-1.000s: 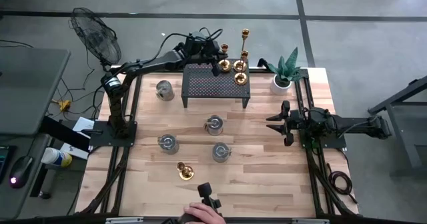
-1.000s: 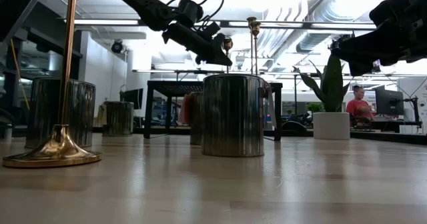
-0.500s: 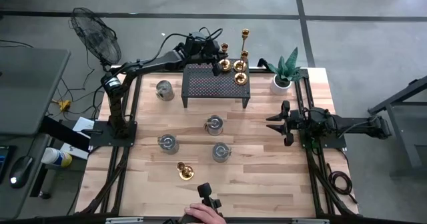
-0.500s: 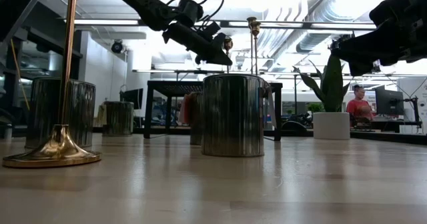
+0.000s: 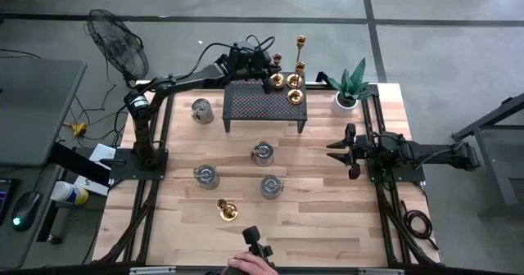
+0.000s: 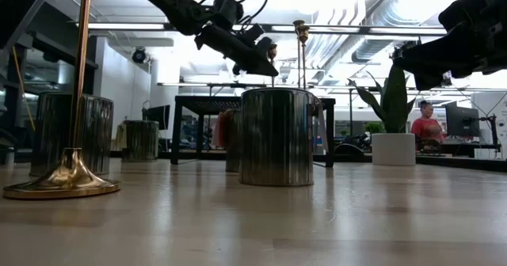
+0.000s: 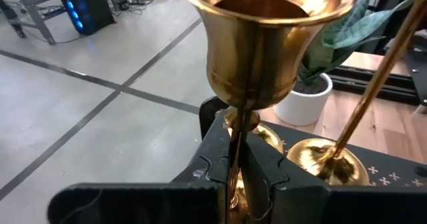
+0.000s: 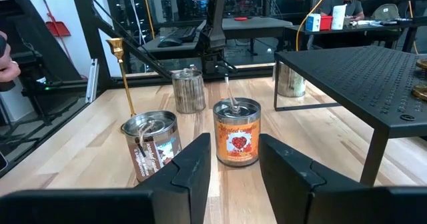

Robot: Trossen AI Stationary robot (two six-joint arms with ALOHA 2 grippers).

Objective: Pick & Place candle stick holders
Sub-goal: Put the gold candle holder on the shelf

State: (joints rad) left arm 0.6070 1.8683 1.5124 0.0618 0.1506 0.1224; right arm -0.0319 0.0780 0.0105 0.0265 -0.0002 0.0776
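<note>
Left gripper (image 7: 241,184) is clenched tight on the thin stem of a brass candlestick (image 7: 267,41), above the black rack's (image 5: 264,105) back right corner, near two more candlesticks (image 5: 295,89) standing there. Right gripper (image 8: 233,164) hangs by the bench's right edge w/ fingers apart, holding nothing. 4th candlestick (image 5: 226,210) stands near the bench's front edge.

Left gripper (image 7: 238,177) clamped on stem of brass candle stick holder (image 7: 267,44), cup upright. 2 more holders stand beside it on black perforated shelf (image 7: 393,177); white-potted plant (image 7: 303,97) behind.
</note>
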